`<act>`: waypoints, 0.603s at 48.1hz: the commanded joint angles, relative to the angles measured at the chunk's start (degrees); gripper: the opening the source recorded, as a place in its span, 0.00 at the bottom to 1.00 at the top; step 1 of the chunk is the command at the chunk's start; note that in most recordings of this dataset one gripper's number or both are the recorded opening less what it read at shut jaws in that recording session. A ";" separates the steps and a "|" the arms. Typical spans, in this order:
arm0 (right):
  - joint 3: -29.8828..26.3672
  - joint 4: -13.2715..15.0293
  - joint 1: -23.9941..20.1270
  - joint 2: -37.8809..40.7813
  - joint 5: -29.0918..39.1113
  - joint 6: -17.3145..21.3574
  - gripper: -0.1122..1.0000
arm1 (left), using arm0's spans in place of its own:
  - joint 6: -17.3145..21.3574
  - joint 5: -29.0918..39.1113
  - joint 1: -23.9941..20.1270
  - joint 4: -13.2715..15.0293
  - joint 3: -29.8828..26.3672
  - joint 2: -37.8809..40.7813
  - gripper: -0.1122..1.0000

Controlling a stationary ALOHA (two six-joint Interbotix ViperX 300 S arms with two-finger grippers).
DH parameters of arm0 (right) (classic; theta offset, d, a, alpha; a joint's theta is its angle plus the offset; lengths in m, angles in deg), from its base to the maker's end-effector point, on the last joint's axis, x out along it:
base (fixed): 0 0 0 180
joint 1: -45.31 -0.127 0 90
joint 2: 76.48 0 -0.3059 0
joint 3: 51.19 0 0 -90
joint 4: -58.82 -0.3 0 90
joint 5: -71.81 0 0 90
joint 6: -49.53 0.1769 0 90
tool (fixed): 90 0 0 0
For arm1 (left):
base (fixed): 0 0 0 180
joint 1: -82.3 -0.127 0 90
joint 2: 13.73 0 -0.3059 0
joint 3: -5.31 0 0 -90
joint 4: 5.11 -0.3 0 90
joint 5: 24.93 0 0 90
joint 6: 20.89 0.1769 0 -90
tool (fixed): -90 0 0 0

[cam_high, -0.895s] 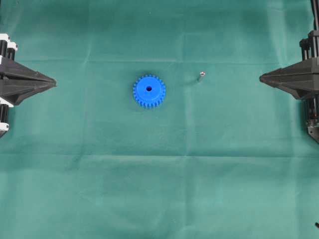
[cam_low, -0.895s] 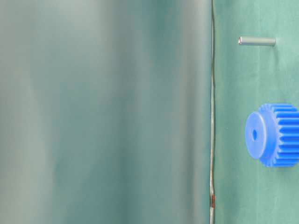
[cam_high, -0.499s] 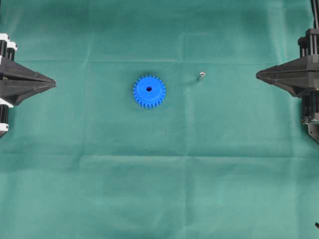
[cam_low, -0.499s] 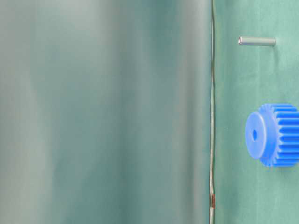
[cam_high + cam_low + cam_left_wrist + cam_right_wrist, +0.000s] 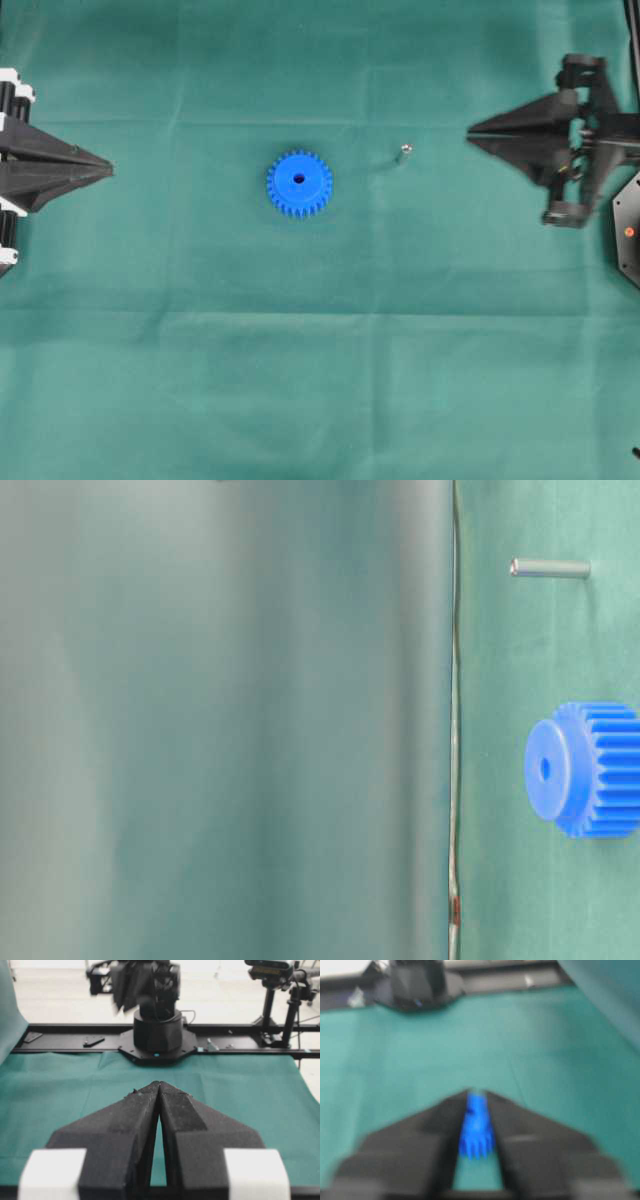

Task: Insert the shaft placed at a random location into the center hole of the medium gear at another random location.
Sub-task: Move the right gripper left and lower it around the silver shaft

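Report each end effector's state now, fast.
Left end effector: closed, holding nothing.
Right end effector: slightly open, empty; the shaft lies apart on the cloth.

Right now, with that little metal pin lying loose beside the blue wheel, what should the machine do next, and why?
Probably bring the right pincer on toward the shaft and lower over it. The shaft lies untouched on the cloth, apart from the medium gear, and the right pincer is the nearer one; the left pincer sits shut at the far edge.
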 commanded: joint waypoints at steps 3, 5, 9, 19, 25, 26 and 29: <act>-1.93 -0.53 1.85 7.21 -3.08 0.26 0.63 | 0.09 -0.26 0.09 -0.18 -1.49 0.26 0.10; -2.37 -0.53 2.20 9.67 -3.87 0.18 0.74 | 0.09 -0.18 0.09 -0.18 -1.49 0.26 0.10; -3.60 -0.53 2.72 15.03 -5.45 0.00 0.92 | 0.09 -0.09 0.09 -0.18 -1.49 0.26 0.10; -4.75 -1.05 5.71 26.10 -8.44 0.00 0.88 | 0.00 0.26 0.00 -0.18 -1.49 0.26 0.10; -4.75 -1.49 6.94 30.76 -11.16 0.00 0.88 | 0.00 0.44 0.09 -0.18 -1.41 0.26 0.10; -4.75 -1.58 7.03 31.38 -11.43 0.00 0.88 | 0.00 0.44 0.09 -0.18 -1.41 0.26 0.10; -4.83 -1.67 7.03 32.78 -12.04 0.09 0.88 | -0.09 0.53 0.00 -0.18 -1.41 0.26 0.10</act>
